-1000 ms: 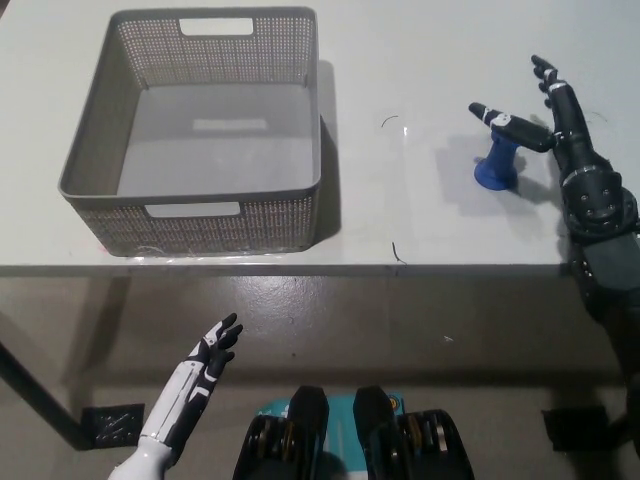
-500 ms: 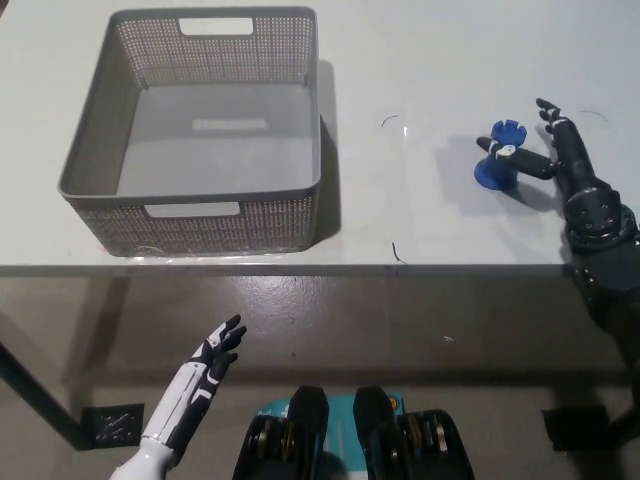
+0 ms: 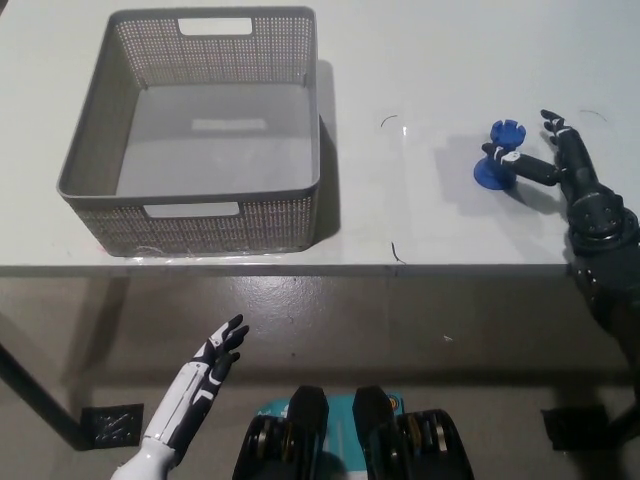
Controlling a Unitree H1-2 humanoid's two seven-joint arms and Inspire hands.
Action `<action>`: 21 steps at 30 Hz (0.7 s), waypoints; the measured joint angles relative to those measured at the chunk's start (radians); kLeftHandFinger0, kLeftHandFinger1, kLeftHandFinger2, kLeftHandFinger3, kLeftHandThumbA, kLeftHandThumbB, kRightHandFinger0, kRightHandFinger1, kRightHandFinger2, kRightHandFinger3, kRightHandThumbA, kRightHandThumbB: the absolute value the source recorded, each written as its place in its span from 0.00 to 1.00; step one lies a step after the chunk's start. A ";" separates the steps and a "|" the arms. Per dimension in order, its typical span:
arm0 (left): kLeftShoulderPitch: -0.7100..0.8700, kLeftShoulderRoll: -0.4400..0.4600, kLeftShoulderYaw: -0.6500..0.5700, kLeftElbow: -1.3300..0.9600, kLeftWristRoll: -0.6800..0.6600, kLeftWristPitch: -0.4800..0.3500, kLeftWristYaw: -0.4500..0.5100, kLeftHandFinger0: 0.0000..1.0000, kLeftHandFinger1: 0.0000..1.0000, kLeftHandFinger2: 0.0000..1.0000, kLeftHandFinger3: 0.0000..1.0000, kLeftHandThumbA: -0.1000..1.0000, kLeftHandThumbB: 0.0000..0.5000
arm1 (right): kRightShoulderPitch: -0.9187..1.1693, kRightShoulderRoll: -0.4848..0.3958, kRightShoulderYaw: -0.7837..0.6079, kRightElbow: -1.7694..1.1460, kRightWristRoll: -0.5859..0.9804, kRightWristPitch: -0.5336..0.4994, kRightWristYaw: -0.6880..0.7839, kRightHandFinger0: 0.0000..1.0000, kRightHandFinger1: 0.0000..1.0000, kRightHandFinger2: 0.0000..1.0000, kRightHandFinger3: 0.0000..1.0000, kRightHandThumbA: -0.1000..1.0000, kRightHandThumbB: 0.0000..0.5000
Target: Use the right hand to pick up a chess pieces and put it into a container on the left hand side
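Observation:
A blue chess piece [image 3: 498, 155], a rook with a notched top, stands upright on the white table [image 3: 420, 220] at the right. My black right hand [image 3: 560, 165] is right beside it, fingers apart, one finger touching the piece's stem and the others off to its right. The hand holds nothing. A grey mesh basket [image 3: 200, 215] with handle slots sits on the table's left half, empty inside. My white left hand [image 3: 205, 365] rests below the table's front edge at the lower left, fingers spread.
The table's front edge [image 3: 300, 267] runs across the middle of the picture, with grey floor below. A short dark mark [image 3: 397, 252] lies near the edge, between basket and rook.
My right hand has dropped lower and drawn toward me, coming down beside the rook so the piece's top now shows. The left hand and the basket have stayed put.

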 measured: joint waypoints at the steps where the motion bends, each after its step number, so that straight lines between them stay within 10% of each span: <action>1: -0.001 0.000 0.000 0.000 0.000 0.000 0.000 1.00 1.00 1.00 1.00 1.00 0.48 | -0.001 0.002 0.003 0.001 0.000 0.000 0.000 1.00 1.00 1.00 1.00 0.99 0.88; 21: -0.013 0.002 0.000 0.015 -0.005 -0.010 -0.016 1.00 1.00 1.00 1.00 1.00 0.46 | -0.033 0.040 0.045 0.017 0.000 0.000 0.000 1.00 1.00 1.00 1.00 0.93 0.79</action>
